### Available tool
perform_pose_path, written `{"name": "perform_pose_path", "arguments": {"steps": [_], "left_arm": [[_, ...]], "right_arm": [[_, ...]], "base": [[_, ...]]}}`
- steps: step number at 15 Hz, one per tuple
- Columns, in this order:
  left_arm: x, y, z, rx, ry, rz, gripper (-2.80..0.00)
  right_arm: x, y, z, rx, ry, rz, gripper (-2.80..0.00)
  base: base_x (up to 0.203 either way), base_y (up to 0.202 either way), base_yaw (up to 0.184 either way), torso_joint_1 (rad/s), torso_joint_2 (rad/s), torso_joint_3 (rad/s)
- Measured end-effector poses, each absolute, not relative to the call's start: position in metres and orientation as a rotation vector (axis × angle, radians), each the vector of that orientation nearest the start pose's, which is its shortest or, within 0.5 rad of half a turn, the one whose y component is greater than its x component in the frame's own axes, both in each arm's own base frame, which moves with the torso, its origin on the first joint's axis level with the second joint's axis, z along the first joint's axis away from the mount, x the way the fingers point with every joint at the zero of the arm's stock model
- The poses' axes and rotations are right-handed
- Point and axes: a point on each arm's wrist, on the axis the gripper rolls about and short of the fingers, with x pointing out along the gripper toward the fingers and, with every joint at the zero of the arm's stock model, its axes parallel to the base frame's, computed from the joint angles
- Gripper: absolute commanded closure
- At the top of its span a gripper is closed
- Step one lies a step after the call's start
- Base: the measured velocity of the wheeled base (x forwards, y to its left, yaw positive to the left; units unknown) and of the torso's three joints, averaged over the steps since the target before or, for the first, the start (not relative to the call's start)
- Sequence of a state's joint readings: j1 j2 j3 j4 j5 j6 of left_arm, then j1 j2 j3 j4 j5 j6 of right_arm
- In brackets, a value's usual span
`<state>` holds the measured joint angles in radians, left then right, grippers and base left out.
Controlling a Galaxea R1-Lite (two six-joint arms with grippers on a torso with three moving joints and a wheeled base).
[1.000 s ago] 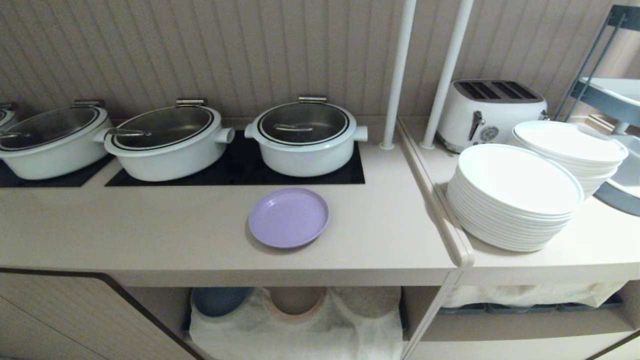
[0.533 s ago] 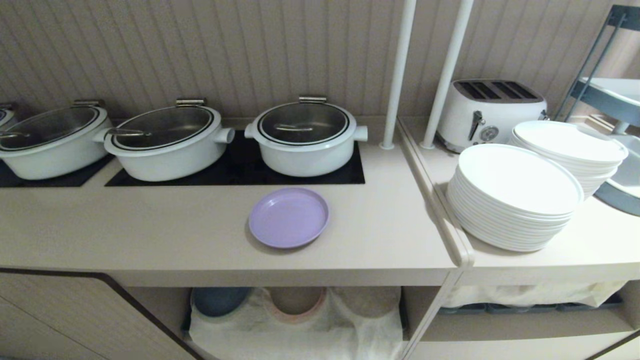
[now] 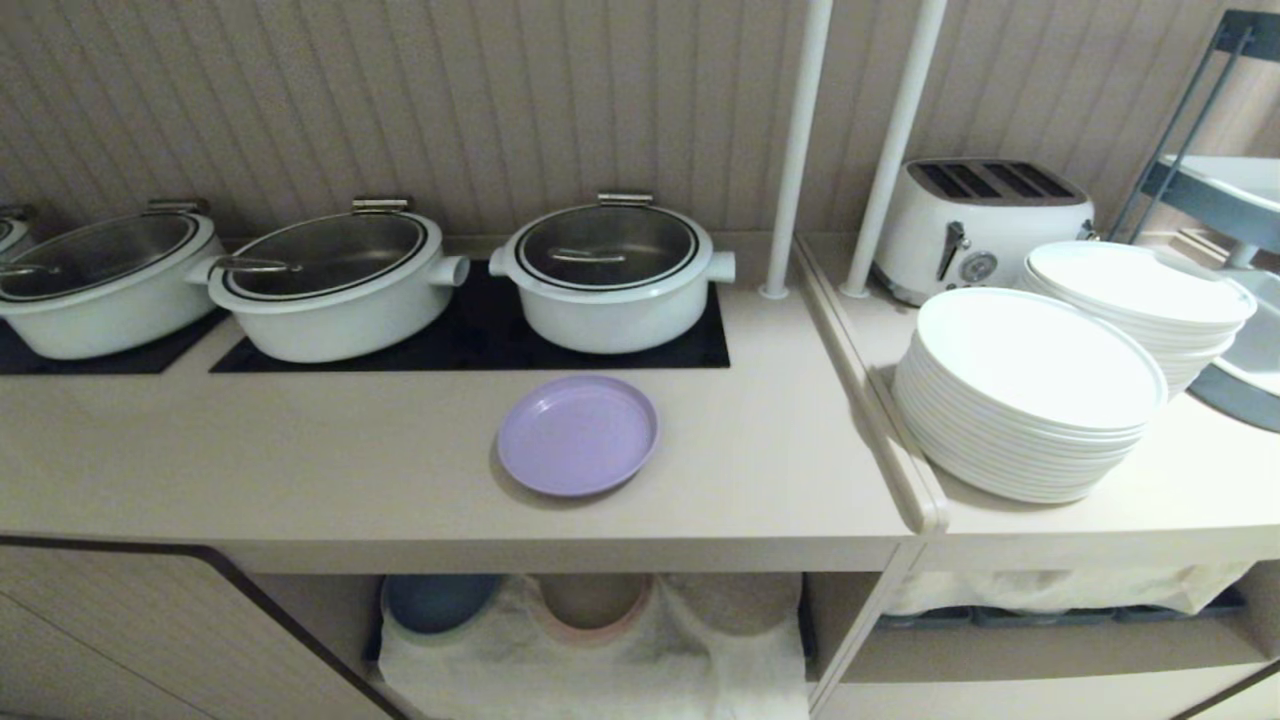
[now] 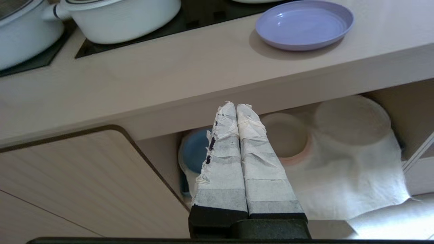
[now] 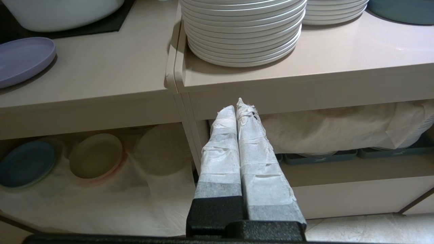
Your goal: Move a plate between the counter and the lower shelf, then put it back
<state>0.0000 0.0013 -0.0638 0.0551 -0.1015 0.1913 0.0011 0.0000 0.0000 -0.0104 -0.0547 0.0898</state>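
Two tools pressed closed and empty, left tool (image 4: 236,105), right tool (image 5: 237,105), plate (image 3: 578,434) on counter (image 3: 300,470)

We've got four white pots (image 3: 340,285), one lavender plate (image 3: 578,435), two white plate stacks (image 3: 1030,395), one toaster (image 3: 985,225).

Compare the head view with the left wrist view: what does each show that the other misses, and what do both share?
Only the head view shows the toaster, the two stacks of white plates, the two white poles and the wider niche with trays.

Only the left wrist view shows the left tool, its taped fingers pressed together, empty, below the counter's front edge, before the lower shelf.

Both show the lavender plate lying on the counter, the white pots on the black hob, and the lower shelf with its white cloth and small plate stacks.
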Motion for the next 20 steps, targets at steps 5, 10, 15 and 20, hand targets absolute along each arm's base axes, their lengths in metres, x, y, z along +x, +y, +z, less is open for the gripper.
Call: {"name": "perform_pose_path", "arguments": {"steps": [5, 10, 15, 20], "left_arm": [[-0.028, -0.002, 0.087, 0.208, -0.019, -0.1, 0.0], [-0.026, -0.002, 0.083, 0.212, 0.0, -0.07, 0.0], [-0.024, -0.001, 0.077, 0.102, 0.024, -0.046, 0.0], [-0.024, -0.001, 0.076, 0.067, 0.027, -0.039, 0.0]], "right_arm": [[-0.023, -0.001, 0.077, 0.09, -0.013, -0.054, 0.0], [-0.023, -0.001, 0.077, 0.09, -0.013, -0.053, 0.0], [-0.023, -0.001, 0.077, 0.09, -0.013, -0.053, 0.0], [-0.023, -0.001, 0.077, 0.091, -0.013, -0.054, 0.0]], "base": [[0.0, 0.0, 0.0, 0.0, 0.0, 0.0], [0.0, 0.0, 0.0, 0.0, 0.0, 0.0], [0.0, 0.0, 0.0, 0.0, 0.0, 0.0], [0.0, 0.0, 0.0, 0.0, 0.0, 0.0]]}}
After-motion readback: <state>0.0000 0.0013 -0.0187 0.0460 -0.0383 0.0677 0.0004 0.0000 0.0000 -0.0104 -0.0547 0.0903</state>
